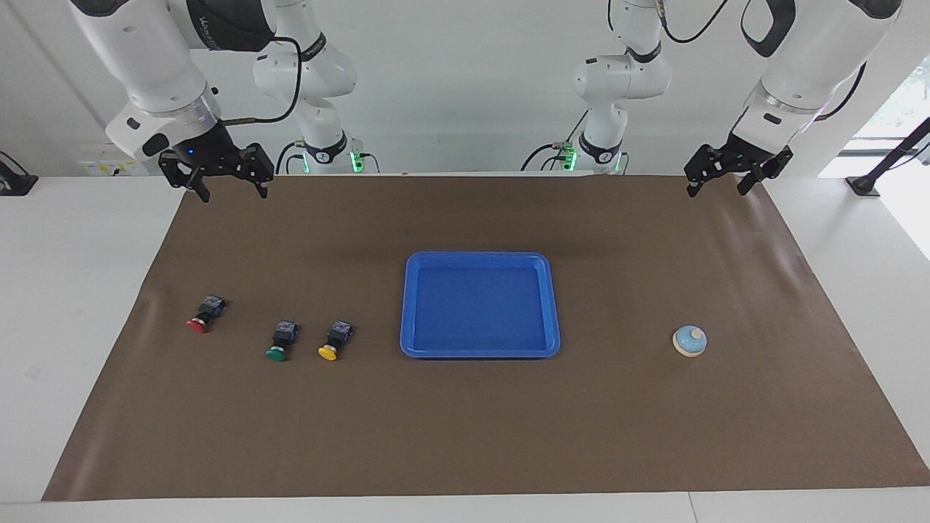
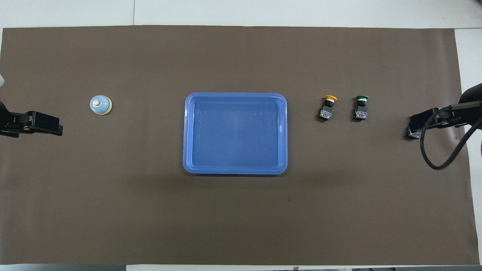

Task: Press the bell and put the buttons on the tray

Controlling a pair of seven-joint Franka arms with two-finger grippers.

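Observation:
The blue tray (image 1: 410, 305) lies empty in the middle of the brown mat; it also shows in the overhead view (image 2: 188, 131). The bell (image 1: 689, 341) (image 2: 100, 104) stands toward the left arm's end. The yellow button (image 1: 334, 341) (image 2: 327, 108), green button (image 1: 281, 341) (image 2: 360, 108) and red button (image 1: 203, 316) lie on their sides toward the right arm's end. In the overhead view the red button (image 2: 411, 133) is mostly covered by my right gripper (image 2: 425, 118). My right gripper (image 1: 231, 192) and left gripper (image 1: 716, 190) (image 2: 45, 125) hang open and empty, raised over the mat's right and left ends.
The brown mat (image 1: 465, 436) covers most of the white table. A black cable (image 2: 437, 158) loops down from the right arm's wrist. The arms' bases stand at the table's edge.

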